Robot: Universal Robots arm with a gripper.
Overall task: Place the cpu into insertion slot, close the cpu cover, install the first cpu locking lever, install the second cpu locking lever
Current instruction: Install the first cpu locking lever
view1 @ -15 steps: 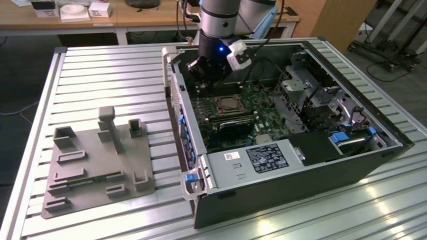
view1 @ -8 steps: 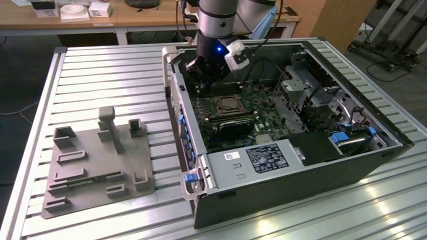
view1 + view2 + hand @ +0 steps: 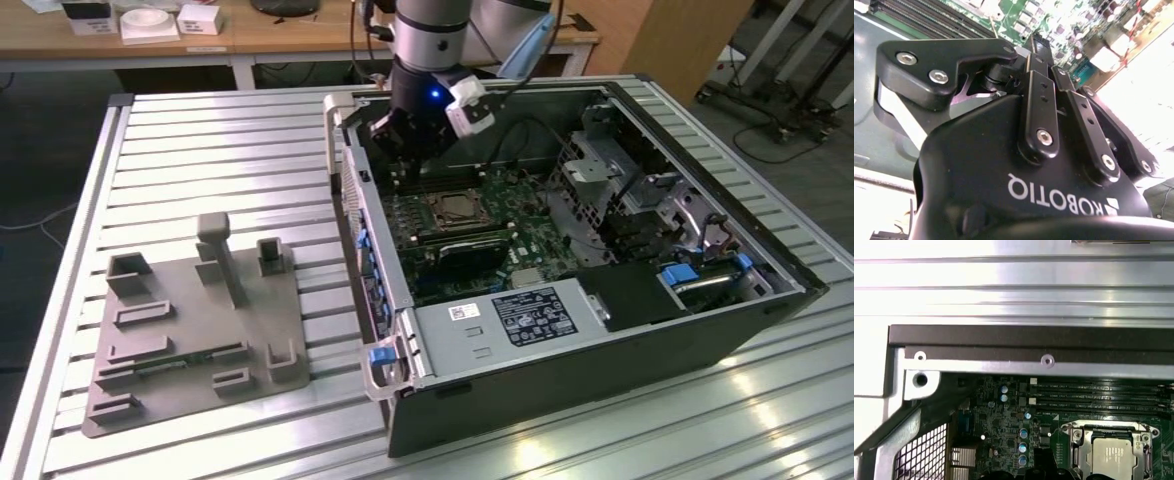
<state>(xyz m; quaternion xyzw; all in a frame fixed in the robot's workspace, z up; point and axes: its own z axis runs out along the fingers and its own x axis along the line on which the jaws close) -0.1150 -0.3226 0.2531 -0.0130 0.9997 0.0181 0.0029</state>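
The open computer case (image 3: 747, 320) lies on a slatted metal table. In the first wrist view the cpu (image 3: 1111, 457) shows its silvery top inside the insertion slot (image 3: 1076, 452). The cpu cover (image 3: 1109, 432) lies flat around it as a thin metal frame. In the exterior view the insertion slot (image 3: 447, 210) sits mid-board. My gripper (image 3: 398, 150) hangs inside the case beyond the slot, toward the far wall, apart from it. The second wrist view shows the gripper (image 3: 1038, 42) from behind, shut with nothing in it, over the green board.
Long black memory slots (image 3: 1104, 395) run between the socket and the case's far wall (image 3: 1029, 337). A silver power supply box (image 3: 514, 315) and a drive cage (image 3: 627, 190) crowd the case. A grey fixture (image 3: 200, 320) stands on the table at the exterior view's left.
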